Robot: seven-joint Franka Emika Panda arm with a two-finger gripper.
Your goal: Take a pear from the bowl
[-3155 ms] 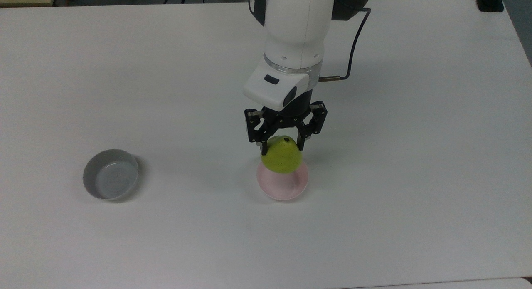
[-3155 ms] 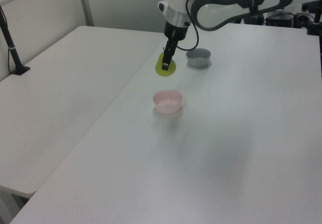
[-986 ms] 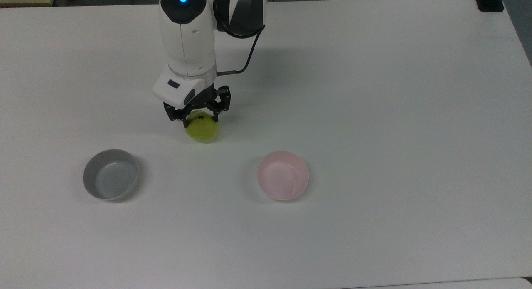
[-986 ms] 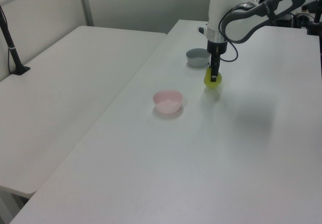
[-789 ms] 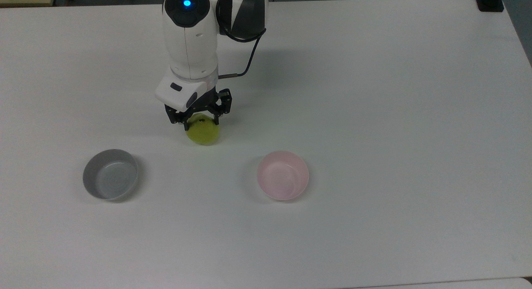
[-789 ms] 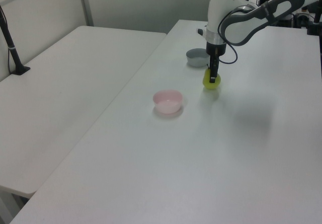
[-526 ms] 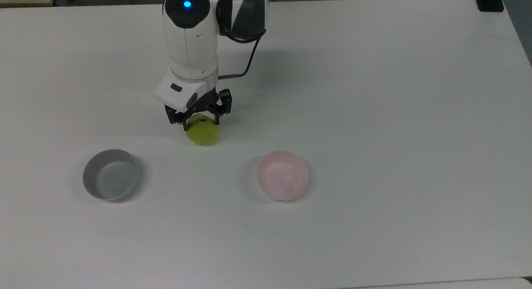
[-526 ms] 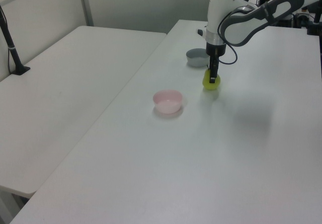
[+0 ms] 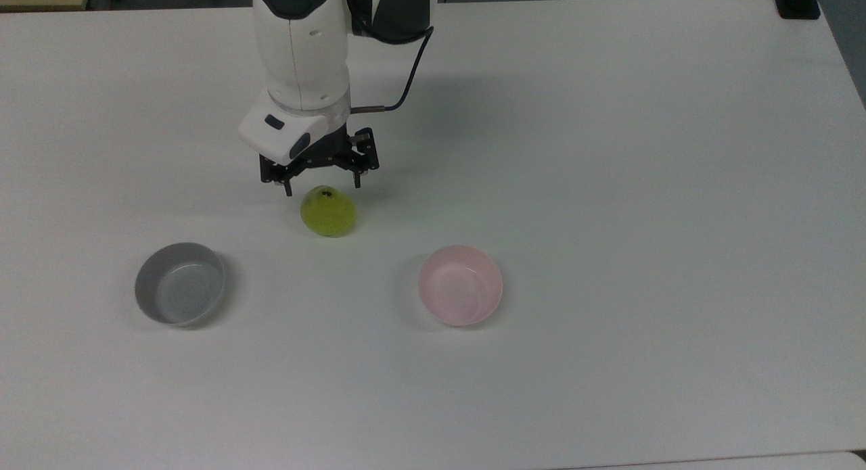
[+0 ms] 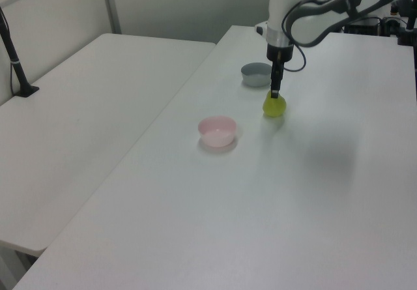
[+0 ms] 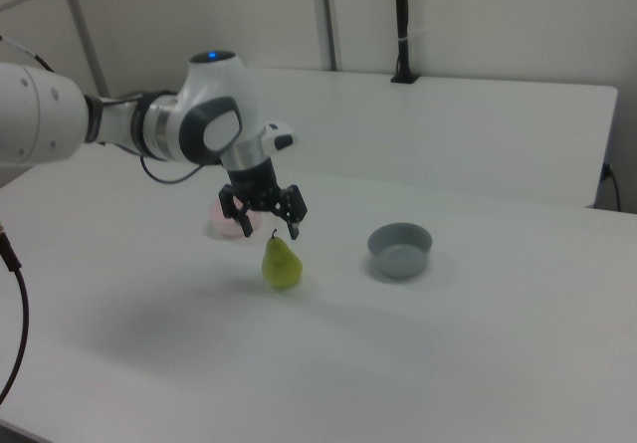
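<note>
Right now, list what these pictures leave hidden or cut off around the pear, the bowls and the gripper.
- Pink bowl, right view: partly behind the gripper, so most of its inside is hidden.
- Gripper, left view: seen edge-on above the pear, so its finger gap is hidden; the top view shows it open.
- Arm, top view: cut off by the upper edge.
- Grey bowl, left view: its near wall hides part of its inside.

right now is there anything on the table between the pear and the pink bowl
No. In the top view the stretch of white table between the pear and the pink bowl is bare; the left view shows the same gap.
</note>
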